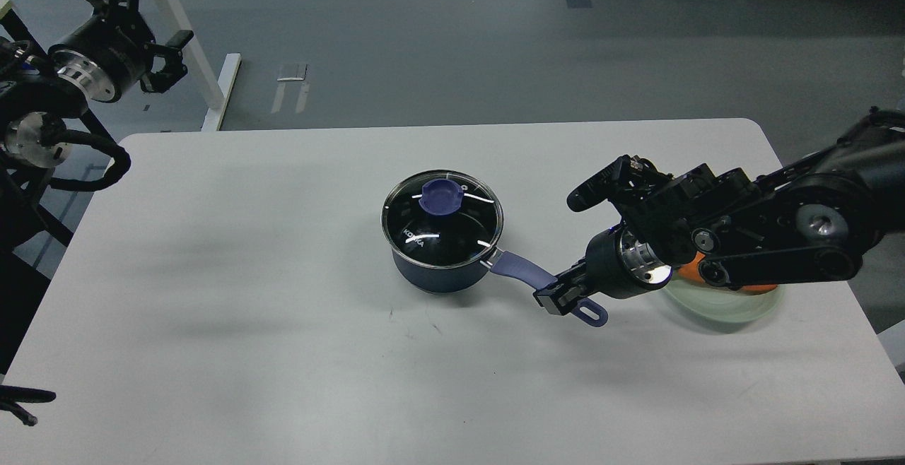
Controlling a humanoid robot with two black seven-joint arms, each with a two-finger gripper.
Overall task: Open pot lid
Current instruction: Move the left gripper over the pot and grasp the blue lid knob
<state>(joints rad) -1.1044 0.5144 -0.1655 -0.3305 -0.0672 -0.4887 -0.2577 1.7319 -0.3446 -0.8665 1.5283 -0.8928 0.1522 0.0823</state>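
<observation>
A dark blue pot (435, 275) stands mid-table with its glass lid (452, 232) on; the lid has a blue knob (440, 197). The pot's blue handle (520, 269) points to the front right. My right gripper (558, 297) sits on the middle of this handle, with its fingers closed around it. My left gripper (170, 62) is open and empty, raised off the table's far left corner, well away from the pot.
A pale green plate (714, 307) lies at the right, mostly behind my right arm, with a bit of an orange carrot (695, 267) showing. White table legs (184, 34) stand beyond the left gripper. The white table (247, 274) is bare to the left and in front.
</observation>
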